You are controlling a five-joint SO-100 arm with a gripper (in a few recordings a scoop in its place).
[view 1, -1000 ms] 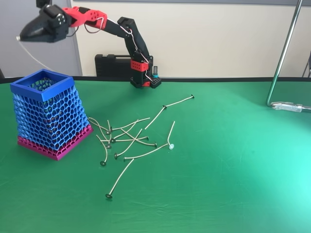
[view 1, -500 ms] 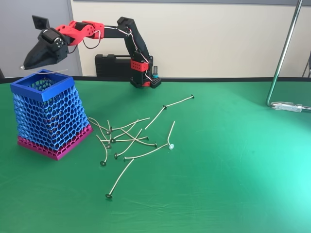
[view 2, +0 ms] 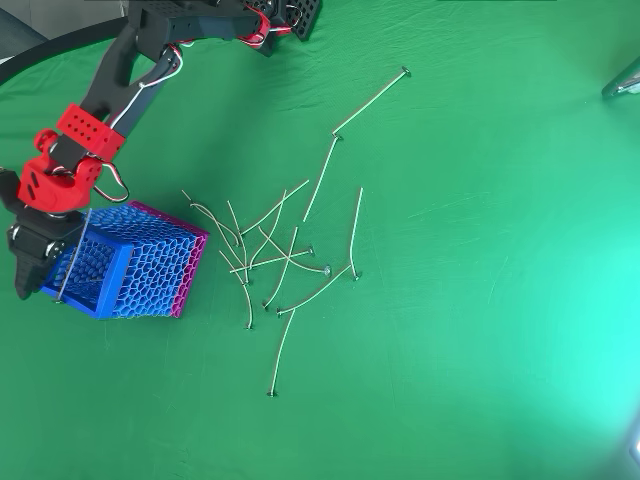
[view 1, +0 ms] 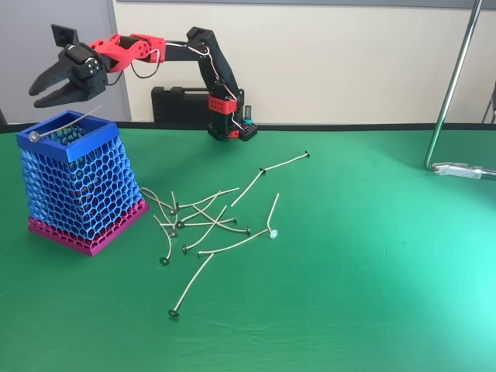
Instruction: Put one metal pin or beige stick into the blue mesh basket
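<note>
Green table [view 1: 364, 294] under a beige wall. Nearest the fixed camera, lower centre of frame: a loose scatter of spare sticks [view 1: 209, 221], lying flat and crossed, well apart from the basket's rim. Left of frame: the blue mesh basket [view 1: 101, 186] stands upright. The beige stick [view 1: 66, 126] lies slanted across its open top, round head at the near-left rim, not yet down inside. Upper left, beyond and above: the tool [view 1: 48, 85], jaws spread, gripping nothing. Judgement: the drop looks incomplete; hold the tool clear of the rim, confirm the stick settles in, nudge its high end only if it hangs.
</note>
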